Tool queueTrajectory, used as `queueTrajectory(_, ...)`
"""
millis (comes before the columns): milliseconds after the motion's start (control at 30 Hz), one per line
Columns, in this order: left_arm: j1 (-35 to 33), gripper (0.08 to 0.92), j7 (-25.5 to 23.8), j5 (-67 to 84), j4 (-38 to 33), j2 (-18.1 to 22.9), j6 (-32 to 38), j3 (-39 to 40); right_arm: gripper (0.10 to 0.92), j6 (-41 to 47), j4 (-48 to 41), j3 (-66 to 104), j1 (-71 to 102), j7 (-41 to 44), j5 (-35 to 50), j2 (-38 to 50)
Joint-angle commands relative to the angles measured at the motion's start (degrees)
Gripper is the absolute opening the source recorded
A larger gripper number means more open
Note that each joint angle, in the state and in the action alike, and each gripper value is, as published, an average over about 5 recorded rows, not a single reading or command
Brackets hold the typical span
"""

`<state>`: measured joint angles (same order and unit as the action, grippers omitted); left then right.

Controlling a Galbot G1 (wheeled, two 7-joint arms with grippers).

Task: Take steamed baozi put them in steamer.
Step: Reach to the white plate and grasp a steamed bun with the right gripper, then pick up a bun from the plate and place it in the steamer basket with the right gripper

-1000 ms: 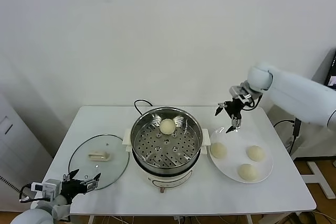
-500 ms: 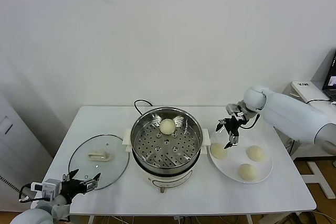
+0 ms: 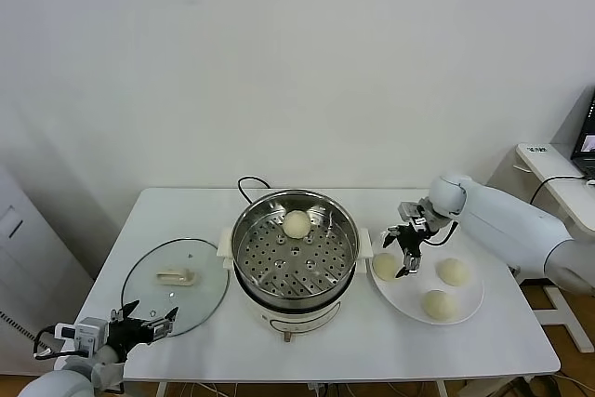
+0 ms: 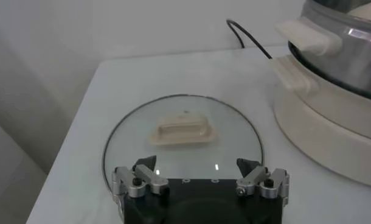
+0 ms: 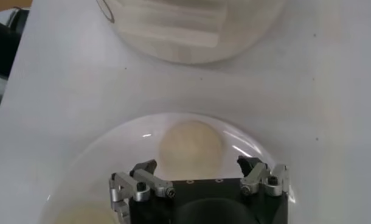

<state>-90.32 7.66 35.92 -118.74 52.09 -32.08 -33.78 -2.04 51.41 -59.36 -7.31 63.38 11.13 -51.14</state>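
The steamer (image 3: pixel 294 260) stands at the middle of the white table (image 3: pixel 483 341), lid off, its perforated tray bare but for one steamed baozi (image 3: pixel 297 223) lying toward the tray's far rim. Its cream side handle (image 4: pixel 303 38) and cream base (image 4: pixel 331 131) fill one edge of the left wrist view, and its black cord (image 3: pixel 249 183) loops on the table just behind it.

To the steamer's left lies the round glass lid (image 3: pixel 174 284), flat on the table with its cream handle (image 4: pixel 181 130) upward, close to the steamer's base but apart from it.

To the steamer's right, just beside its handle, sits the flat white plate (image 3: pixel 469 307). Three more baozi lie on it: one nearest the steamer (image 3: pixel 384 267), one on the plate's far right (image 3: pixel 453 271), and one at the plate's front (image 3: pixel 438 304).

The right gripper (image 3: pixel 408 251) hangs low over the plate, right above the bun nearest the steamer. In the right wrist view that bun (image 5: pixel 190 146) shows between the two fingers (image 5: pixel 141 178), which stand apart on either side of it; whether they touch it cannot be told.

The left gripper (image 3: pixel 146 319) is parked at the table's front left edge, beside the lid's near rim, fingers (image 4: pixel 142 175) spread wide and holding nothing.
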Motion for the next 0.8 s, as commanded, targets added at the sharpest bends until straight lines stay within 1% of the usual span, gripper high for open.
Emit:
queueTrajectory(33,-0.1,0.823,0.0,0.0,0.0,-0.1,0.0,0.0,0.706,0.2,-1.0,2.7,2.5,-1.1,-1.5,-0.4)
queueTrajectory(233,-0.3,0.823,0.0,0.0,-0.3,0.0,0.0,0.0,0.549,-0.1,-1.8,4.2,3.3,-1.8,-1.9,-1.0)
queueTrajectory(333,-0.4,0.823,0.1,-0.1,-0.4,0.0,-0.1,-0.1,0.515,-0.1,-1.3,4.4,3.2,-1.7,-1.6,-0.9)
queueTrajectory(467,-0.6,0.823,0.2,-0.3,-0.7,0.0,-0.3,-0.2,0.509,0.2,1.1,2.0,0.4,-0.9,0.4,0.9)
queueTrajectory(533,-0.7,0.823,0.3,-0.4,-0.7,0.0,-0.3,-0.2,0.509,0.6,2.9,-1.1,-3.1,0.0,2.7,2.4)
queueTrajectory(800,-0.6,0.823,0.2,-1.4,-0.6,0.2,-0.4,0.0,0.509,4.2,10.2,-17.7,-24.8,5.8,14.1,7.3)
